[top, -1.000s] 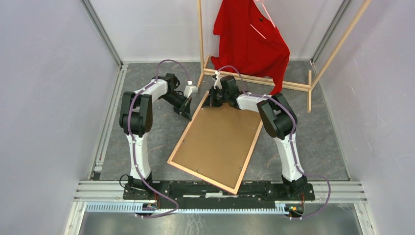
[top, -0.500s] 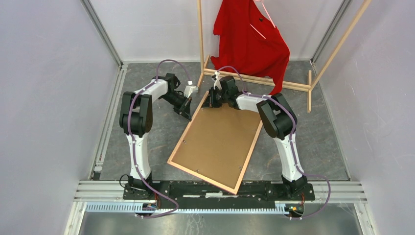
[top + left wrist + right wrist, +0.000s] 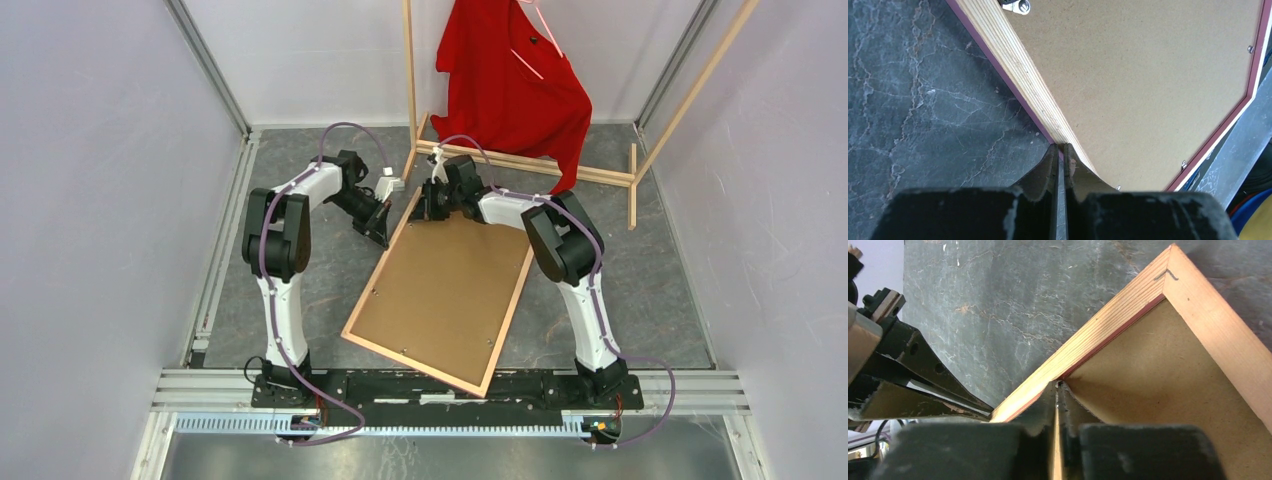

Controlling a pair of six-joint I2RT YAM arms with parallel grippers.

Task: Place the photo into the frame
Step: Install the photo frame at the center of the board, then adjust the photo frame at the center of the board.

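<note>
The frame (image 3: pixel 508 320) lies back-up on the worktop (image 3: pixel 300 290). One short end is close to the arm bases, and its long axis runs away from them, slanting toward the far right. The brown backing board (image 3: pixel 445 290) fills its opening. The photo shows in no view, so I cannot tell whether it already sits beneath that board.

Both arms reach to the far end. The left fingers (image 3: pixel 1060 147) are pressed together with nothing between them, their tips against the outer side of the left long rail, so the frame lies to their right. Just beyond, the right fingers (image 3: pixel 1057 385) are likewise closed on nothing. Their tips sit inside the far-left corner, where board meets rail. I judge the right arm better placed to pry or press at that seam. Behind stands the clothes rack (image 3: pixel 520 162) with the red shirt (image 3: pixel 510 80).
</note>
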